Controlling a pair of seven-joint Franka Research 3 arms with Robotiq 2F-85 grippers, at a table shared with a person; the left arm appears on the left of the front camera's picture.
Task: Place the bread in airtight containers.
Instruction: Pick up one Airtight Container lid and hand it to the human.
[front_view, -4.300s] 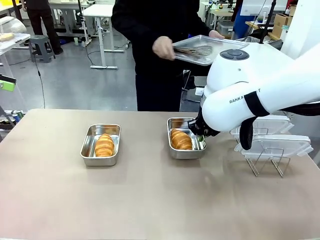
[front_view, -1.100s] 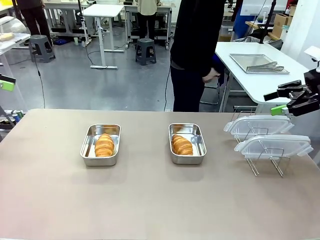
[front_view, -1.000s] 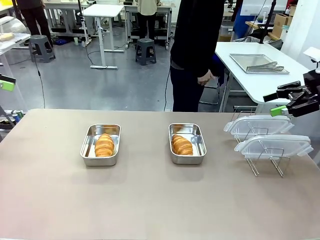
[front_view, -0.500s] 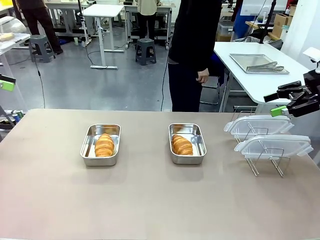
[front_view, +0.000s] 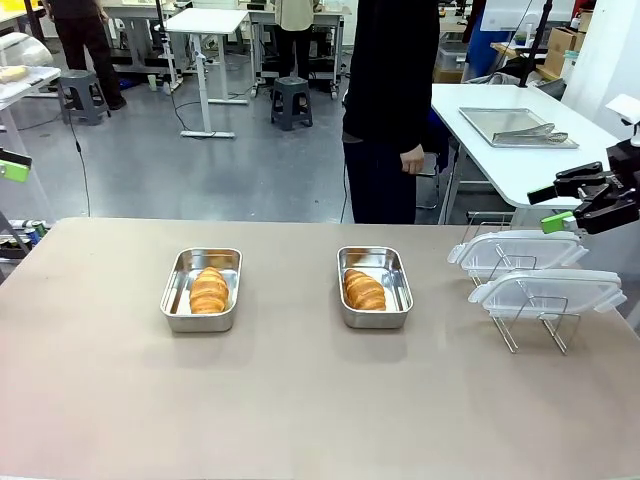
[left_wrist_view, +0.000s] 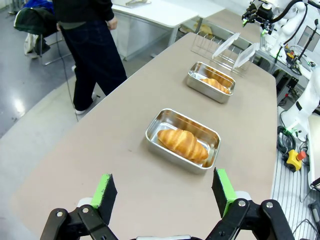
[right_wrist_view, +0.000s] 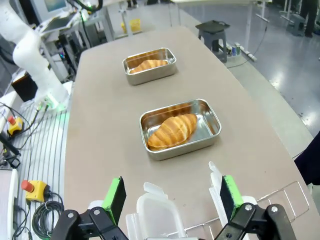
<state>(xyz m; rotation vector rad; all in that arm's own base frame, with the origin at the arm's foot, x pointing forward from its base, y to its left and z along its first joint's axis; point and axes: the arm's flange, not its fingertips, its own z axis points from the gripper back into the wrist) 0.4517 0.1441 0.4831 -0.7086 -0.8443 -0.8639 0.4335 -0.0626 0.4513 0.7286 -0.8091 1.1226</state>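
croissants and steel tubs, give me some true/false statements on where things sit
1. The left croissant lies in the left steel tub, the right croissant in the right steel tub. True.
2. Clear lids cover both tubs. False: the clear lids lean in the wire rack.
3. The right gripper is open and empty. True.
4. The person holds the metal tray. False: the metal tray lies on the white table behind.
5. The left gripper grips a croissant. False: the left gripper is open and empty.
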